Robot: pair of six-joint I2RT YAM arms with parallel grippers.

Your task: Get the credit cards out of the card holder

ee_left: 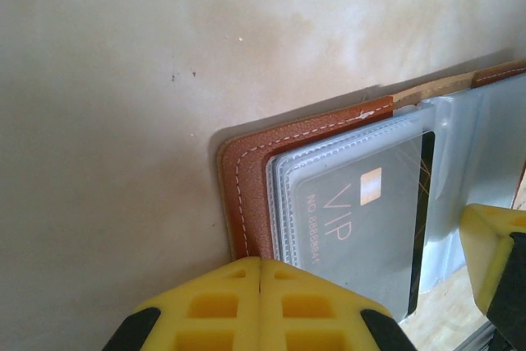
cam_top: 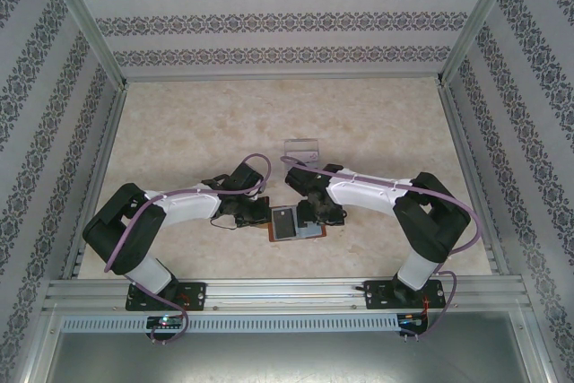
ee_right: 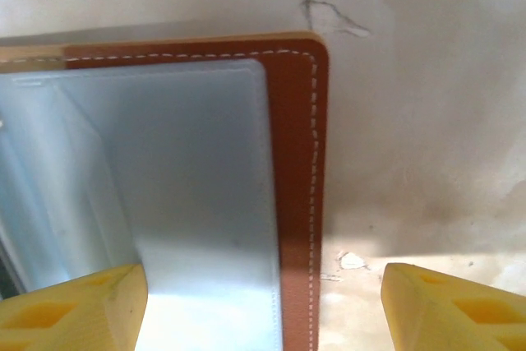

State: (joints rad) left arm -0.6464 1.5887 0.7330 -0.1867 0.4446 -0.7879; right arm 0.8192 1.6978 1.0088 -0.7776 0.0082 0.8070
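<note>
Brown leather card holder (ee_left: 246,178) lies open and flat on the worktop (cam_top: 179,132), near its front edge between both arms. One dark credit card (ee_left: 362,228) sits in a clear sleeve. It looks thin, stiff and probably slippery, and is best pinched at its sleeve-mouth edge. Left gripper (ee_left: 260,306) has its fingers together at the holder's corner. Right gripper (ee_right: 265,306) has its fingers apart, straddling the opposite edge. There is room to move beyond.

Left tool (ee_left: 260,285) pinched closed; right tool (ee_right: 263,302) spread wide apart.
</note>
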